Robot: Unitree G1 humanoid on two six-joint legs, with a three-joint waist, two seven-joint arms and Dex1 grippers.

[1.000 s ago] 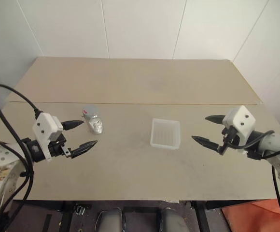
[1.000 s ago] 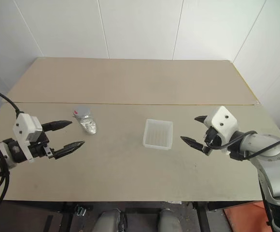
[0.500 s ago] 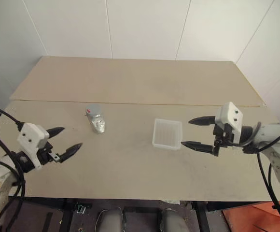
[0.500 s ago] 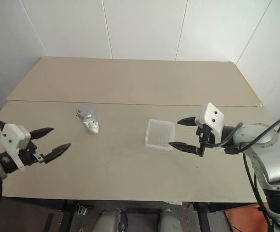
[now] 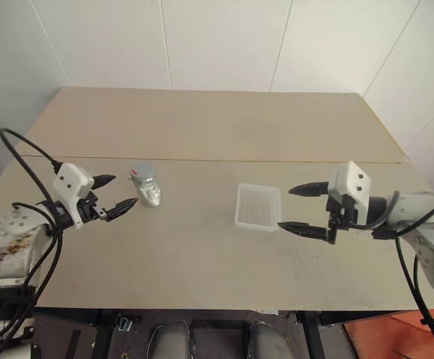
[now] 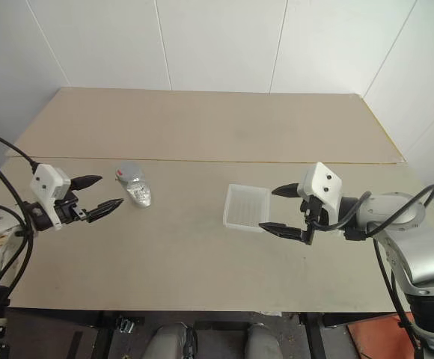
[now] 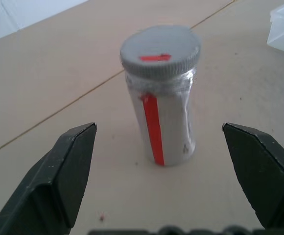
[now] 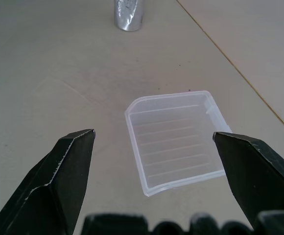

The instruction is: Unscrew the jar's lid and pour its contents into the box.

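Sitting on the tan tabletop [image 5: 202, 127] are just two small things, and a gripper waits near each one.

Start at the left. The left gripper [image 5: 117, 197] hangs over the tabletop at about 9 o'clock. Its two black fingers [image 7: 66, 174] are spread wide apart and hold nothing. They point toward the jar.

The jar [image 5: 147, 186] stands upright just past those fingertips, close but not touching. It is shiny and grey, with a red stripe down its side. The lid [image 7: 160, 49] is on top of the jar. It is flat, round and grey, with a small red mark on it. What is inside the jar cannot be seen.

Next comes the box [image 5: 257, 207], a bit right of the middle of the tabletop, well apart from the jar. It lies flat. It is a shallow, see-through white tray with round corners and ribs on its floor.

At about 3 o'clock is the right gripper [image 5: 295, 209]. Its black fingers [image 8: 63, 178] are also spread wide and hold nothing. One fingertip is just beside the right edge of the box, and the gripper points at the box.
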